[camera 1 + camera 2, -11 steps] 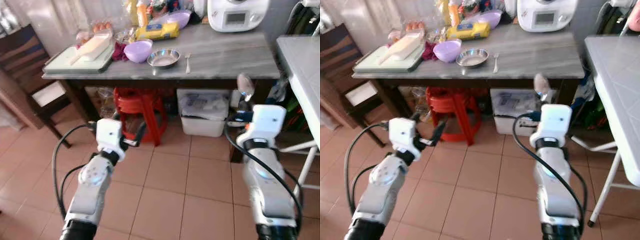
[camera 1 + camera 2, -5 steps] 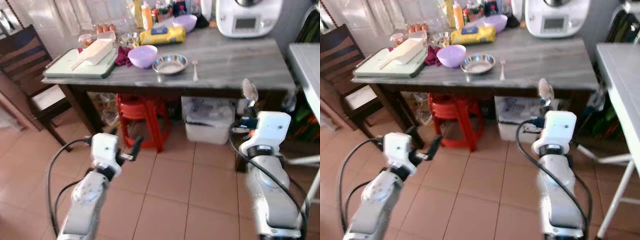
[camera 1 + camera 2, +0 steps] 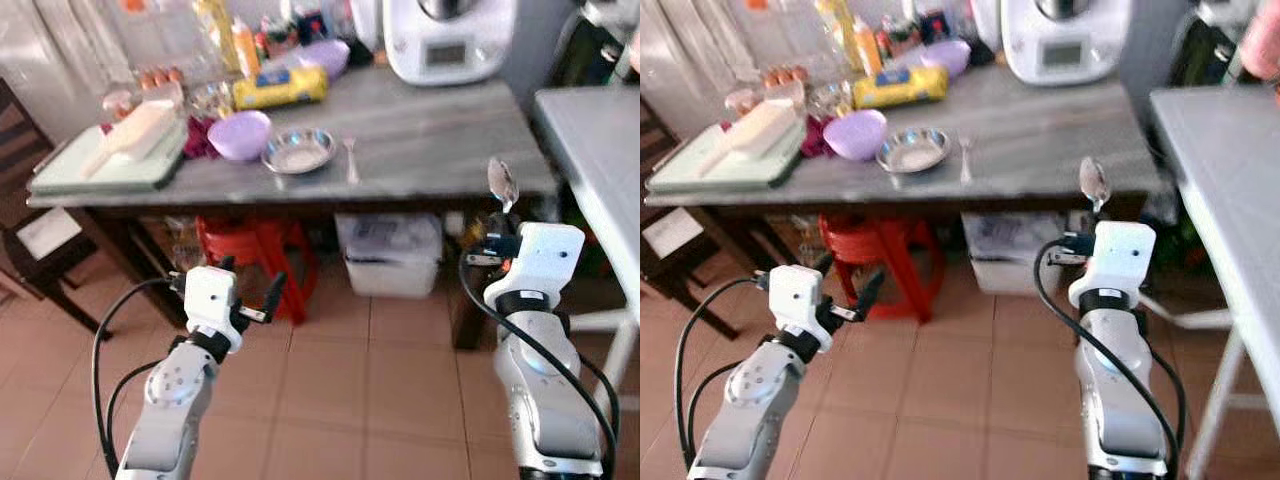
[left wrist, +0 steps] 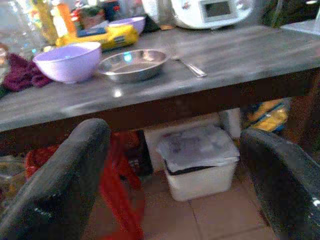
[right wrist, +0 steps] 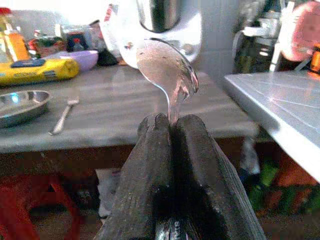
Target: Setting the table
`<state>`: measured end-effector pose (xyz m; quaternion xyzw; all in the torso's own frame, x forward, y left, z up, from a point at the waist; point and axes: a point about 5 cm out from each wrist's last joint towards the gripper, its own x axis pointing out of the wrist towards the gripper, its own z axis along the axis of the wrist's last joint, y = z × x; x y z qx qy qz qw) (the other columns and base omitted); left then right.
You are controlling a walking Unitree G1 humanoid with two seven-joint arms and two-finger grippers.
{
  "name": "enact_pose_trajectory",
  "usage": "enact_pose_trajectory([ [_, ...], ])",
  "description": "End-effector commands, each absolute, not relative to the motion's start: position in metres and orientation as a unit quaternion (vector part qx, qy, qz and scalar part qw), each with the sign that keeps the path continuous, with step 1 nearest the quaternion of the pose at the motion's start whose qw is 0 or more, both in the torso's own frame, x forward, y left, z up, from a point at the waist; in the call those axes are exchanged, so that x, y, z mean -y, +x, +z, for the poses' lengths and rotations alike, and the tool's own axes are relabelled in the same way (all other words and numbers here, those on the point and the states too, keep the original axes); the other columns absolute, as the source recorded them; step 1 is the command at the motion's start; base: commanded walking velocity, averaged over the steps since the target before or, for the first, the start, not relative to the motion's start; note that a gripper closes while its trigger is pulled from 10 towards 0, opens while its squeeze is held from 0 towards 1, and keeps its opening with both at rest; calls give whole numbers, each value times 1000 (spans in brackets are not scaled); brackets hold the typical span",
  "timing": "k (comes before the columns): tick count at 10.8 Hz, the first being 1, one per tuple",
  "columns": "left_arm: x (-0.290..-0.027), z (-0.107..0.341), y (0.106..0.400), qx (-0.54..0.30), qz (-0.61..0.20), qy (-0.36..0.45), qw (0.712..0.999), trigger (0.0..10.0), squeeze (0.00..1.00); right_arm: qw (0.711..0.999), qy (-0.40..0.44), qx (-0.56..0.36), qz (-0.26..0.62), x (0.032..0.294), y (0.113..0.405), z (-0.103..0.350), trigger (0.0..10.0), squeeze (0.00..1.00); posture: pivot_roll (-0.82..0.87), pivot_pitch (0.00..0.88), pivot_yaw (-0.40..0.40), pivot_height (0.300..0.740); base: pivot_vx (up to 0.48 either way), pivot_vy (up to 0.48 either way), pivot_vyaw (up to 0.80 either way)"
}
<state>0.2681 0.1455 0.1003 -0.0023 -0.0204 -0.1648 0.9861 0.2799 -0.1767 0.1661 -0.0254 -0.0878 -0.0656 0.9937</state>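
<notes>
I'm standing back from the grey table [image 3: 440,120], both arms raised in front of me over the tiled floor [image 3: 380,400]. My right gripper [image 5: 170,125] is pinched tight on a spoon [image 5: 167,70]: in the right wrist view the two black fingers [image 5: 145,165] press together on the handle, and the bowl of the spoon stands upright just above the fingertips. From the head camera, that spoon [image 3: 502,183] pokes up ahead of the white wrist housing, level with the near edge of the table at its right end, not touching it.

My left gripper [image 3: 245,290] hangs lower, out in front of the table's near edge with nothing in it; the left wrist view shows its two fingers [image 4: 65,185] spread wide apart, the red stool [image 3: 262,250] and a white lidded bin [image 4: 200,160] visible under the table between them.

On the tabletop, well clear of both grippers, I see a steel dish [image 3: 298,150] with a fork [image 3: 351,160] lying just to its right, and a lilac bowl [image 3: 240,134] just to its left. Further left sits a pale green tray [image 3: 105,168], and behind the dish a yellow packet [image 3: 278,88]. A white appliance [image 3: 448,38] stands at the back right. A second, lighter table [image 3: 590,150] runs along my right side.
</notes>
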Motion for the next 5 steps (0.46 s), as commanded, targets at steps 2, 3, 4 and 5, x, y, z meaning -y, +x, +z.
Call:
enact_pose_trajectory([
  [2, -151, 101, 270, 17, -164, 5, 986, 10000, 0, 994, -22, 96, -52, 169, 280, 172, 10000, 0, -96, 82, 151, 740, 420, 0, 0],
  [3, -150, 101, 270, 16, -166, 4, 986, 10000, 0, 994, -24, 96, -53, 170, 280, 172, 10000, 0, -96, 83, 150, 740, 420, 0, 0],
  [4, -149, 101, 270, 16, -167, 4, 986, 10000, 0, 994, -25, 95, -53, 170, 280, 172, 10000, 0, -97, 83, 149, 740, 420, 0, 0],
  [5, -149, 101, 270, 16, -167, 4, 986, 10000, 0, 994, -27, 95, -52, 170, 279, 172, 10000, 0, -96, 83, 148, 740, 420, 0, 0],
])
